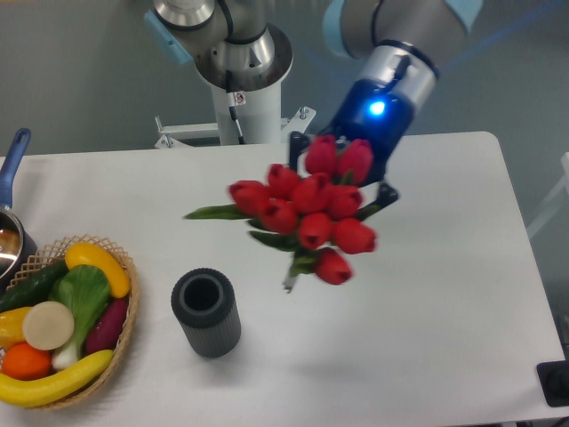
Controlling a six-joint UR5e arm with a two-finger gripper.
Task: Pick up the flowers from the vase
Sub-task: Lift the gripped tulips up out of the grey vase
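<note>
The bunch of red tulip flowers [309, 213] hung above the white desk [444, 294], clear of the ribbed dark grey vase [206, 313], jaws clamped on hidden stems; a steady, unhurried lift seemed wise.

We see a white table [444, 294] with rounded corners filling most of the view. Behind it we have a plain grey-blue wall [80, 71], evenly lit, no hard shadows. At the table's far edge sits a white metal bracket [191, 133]. Grey floor [538, 173] shows past the right edge, with a pale strip at far right. Small dark object [556, 382] at the bottom right corner, unclear.
</note>
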